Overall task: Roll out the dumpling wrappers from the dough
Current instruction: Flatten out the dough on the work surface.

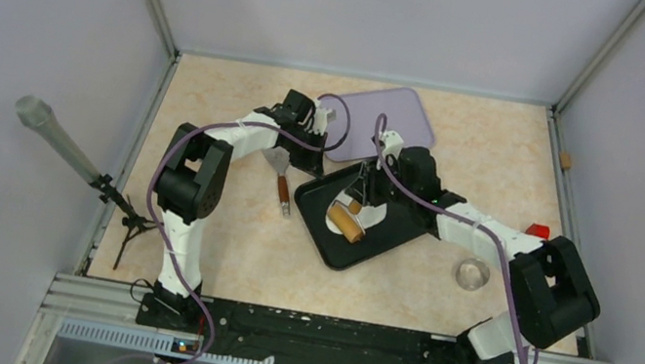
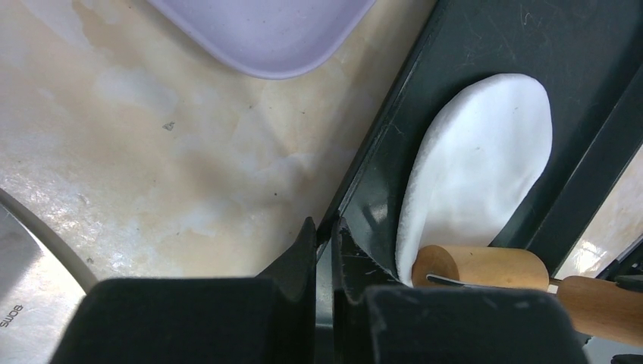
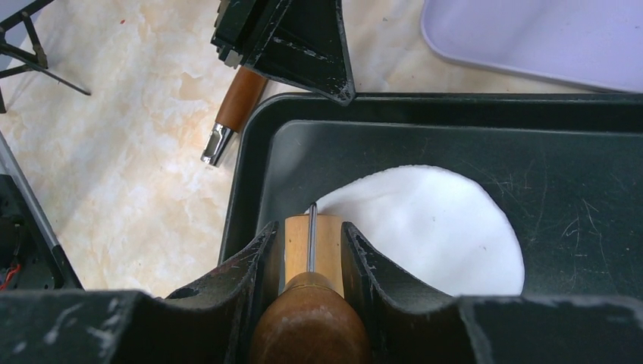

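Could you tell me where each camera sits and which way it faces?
Top external: above and behind the robot, facing down at the table; both arms show.
Left wrist: on the left arm, facing the dough past the left claw gripping the black tray.
Right wrist: on the right arm, facing the dough past the right claw holding the roller.
Both wrist views share dough, roller, black tray.

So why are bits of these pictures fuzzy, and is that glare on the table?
Left wrist: the left pincer is blurred, near the lens; pale table patches may be glare. Right wrist: the right pincer and rolling pin are soft, the dough on the black tray crisp. Top external: even light, faint shadows.
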Motion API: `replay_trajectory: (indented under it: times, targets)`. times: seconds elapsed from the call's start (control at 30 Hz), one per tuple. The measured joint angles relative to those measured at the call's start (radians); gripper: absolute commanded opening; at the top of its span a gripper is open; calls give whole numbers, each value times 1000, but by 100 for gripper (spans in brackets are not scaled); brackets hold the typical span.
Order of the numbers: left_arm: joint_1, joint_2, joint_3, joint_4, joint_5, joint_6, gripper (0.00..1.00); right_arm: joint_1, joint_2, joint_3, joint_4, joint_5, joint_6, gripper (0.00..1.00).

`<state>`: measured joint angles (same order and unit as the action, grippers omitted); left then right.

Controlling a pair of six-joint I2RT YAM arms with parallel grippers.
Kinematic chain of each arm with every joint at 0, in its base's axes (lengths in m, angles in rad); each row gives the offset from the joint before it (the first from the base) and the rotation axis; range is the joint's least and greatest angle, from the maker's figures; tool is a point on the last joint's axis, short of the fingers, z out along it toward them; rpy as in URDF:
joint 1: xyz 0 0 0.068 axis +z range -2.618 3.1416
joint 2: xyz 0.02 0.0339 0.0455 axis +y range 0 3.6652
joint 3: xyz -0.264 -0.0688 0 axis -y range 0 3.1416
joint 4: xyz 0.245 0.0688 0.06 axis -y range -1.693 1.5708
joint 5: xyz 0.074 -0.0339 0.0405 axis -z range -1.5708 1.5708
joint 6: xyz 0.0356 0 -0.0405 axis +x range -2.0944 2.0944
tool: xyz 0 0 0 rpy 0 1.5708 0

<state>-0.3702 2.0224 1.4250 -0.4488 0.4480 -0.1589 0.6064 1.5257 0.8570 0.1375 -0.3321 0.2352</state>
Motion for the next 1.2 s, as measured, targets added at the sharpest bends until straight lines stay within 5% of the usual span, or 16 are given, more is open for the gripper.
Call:
replay_trajectory:
  times: [1.2]
  targets:
    - [0, 0, 0, 32, 0, -24, 0, 81, 3, 0, 31, 38, -69, 0]
